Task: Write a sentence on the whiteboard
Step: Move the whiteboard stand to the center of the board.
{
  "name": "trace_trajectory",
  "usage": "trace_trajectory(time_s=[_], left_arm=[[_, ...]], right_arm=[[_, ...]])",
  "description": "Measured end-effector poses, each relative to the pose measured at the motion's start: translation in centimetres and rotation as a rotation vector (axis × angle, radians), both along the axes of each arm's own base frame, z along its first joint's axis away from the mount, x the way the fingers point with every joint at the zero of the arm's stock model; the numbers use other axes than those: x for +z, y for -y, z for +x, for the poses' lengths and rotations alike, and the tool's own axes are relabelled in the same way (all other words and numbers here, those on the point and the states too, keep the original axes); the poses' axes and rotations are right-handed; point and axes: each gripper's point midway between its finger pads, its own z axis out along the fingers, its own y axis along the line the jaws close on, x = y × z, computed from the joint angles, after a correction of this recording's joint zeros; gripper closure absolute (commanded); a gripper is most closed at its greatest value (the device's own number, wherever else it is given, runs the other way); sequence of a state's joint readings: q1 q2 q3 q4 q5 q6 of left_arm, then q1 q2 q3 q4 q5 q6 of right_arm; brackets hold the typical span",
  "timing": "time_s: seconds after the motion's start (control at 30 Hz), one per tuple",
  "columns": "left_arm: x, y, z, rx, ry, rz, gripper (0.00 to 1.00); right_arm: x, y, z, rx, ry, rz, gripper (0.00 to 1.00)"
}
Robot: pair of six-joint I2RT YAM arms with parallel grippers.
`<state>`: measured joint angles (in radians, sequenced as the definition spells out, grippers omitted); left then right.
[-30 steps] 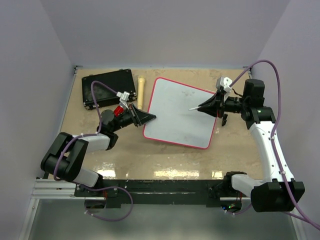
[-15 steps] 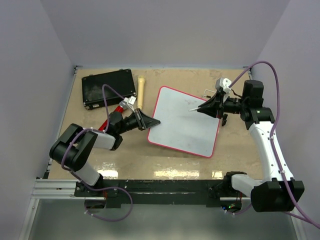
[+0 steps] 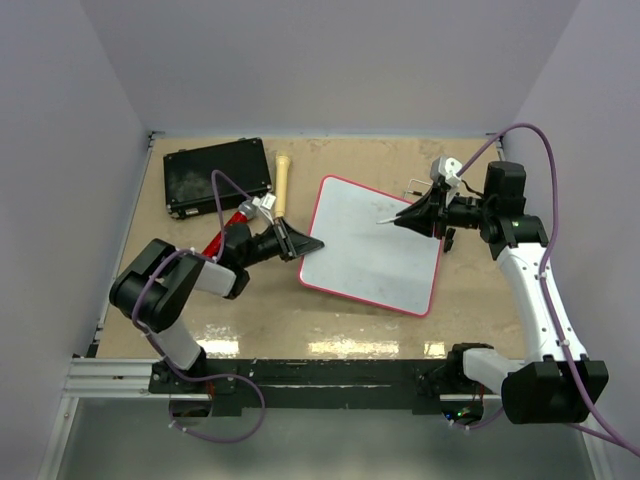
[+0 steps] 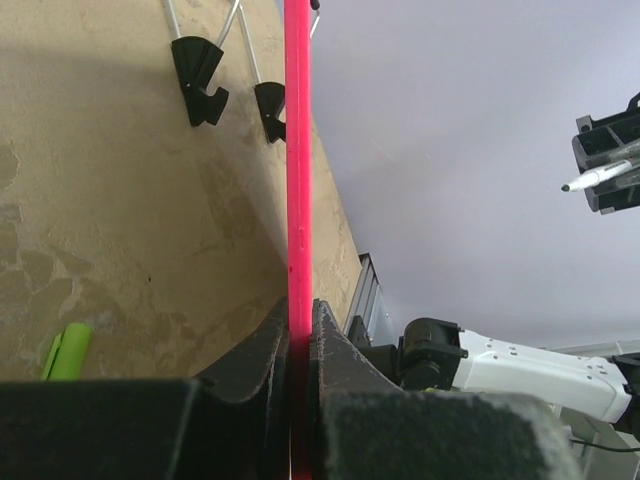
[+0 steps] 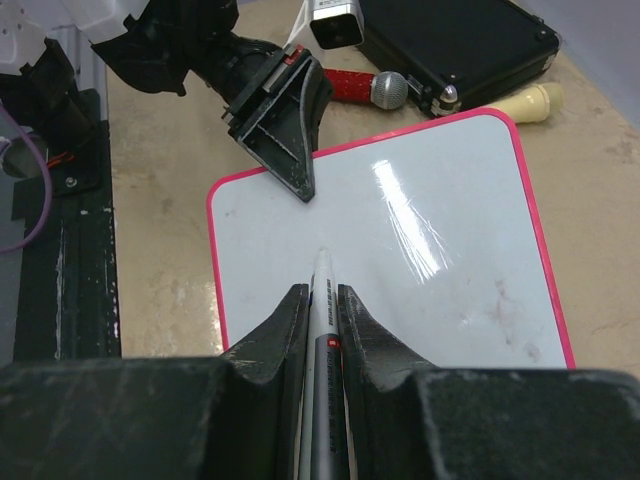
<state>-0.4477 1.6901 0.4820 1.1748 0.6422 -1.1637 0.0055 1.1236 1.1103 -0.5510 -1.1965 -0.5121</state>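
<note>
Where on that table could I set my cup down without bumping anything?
Two bare stretches of table: the far strip beyond the whiteboard, and the near strip between it and the arms' base rail. The far-left corner is crowded: black case, wooden handle, red microphone, with the left gripper clamped on the board's edge.

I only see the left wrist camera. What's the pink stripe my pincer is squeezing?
Observer: The red-pink rim of a flat white rectangular whiteboard; the top view shows your left pincer clamped on its left edge.
Child: Anything written on it?
Observer: No words in the right wrist view, only faint smudges.
Child: Where's the pen tip?
Observer: Over the board, on a silver marker shut in the right pincer; it is not touching the board.
</note>
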Motion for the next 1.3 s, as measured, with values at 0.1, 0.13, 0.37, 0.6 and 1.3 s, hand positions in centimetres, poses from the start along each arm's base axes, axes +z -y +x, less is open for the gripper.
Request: trace_trajectory(time_s=[0.1, 0.13, 0.37, 0.6, 1.3], left_arm=[[-0.2, 0.2, 0.4, 0.000, -0.015, -0.003, 1.00], [-0.3, 0.3, 0.5, 0.001, -0.018, -0.005, 1.00], [0.0, 0.8, 1.5, 0.012, -0.008, -0.011, 1.00], [0.3, 1.0, 2.5, 0.029, 0.015, -0.009, 1.00], [-1.4, 2.1, 4.8, 0.058, -0.057, -0.015, 0.91]], right_arm=[[-0.1, 0.0, 0.0, 0.000, -0.002, 0.000, 1.00], [-0.1, 0.0, 0.0, 0.000, -0.002, 0.000, 1.00], [-0.1, 0.0, 0.0, 0.000, -0.004, 0.000, 1.00], [-0.2, 0.0, 0.0, 0.000, -0.005, 0.000, 1.00], [-0.2, 0.0, 0.0, 0.000, -0.006, 0.000, 1.00]])
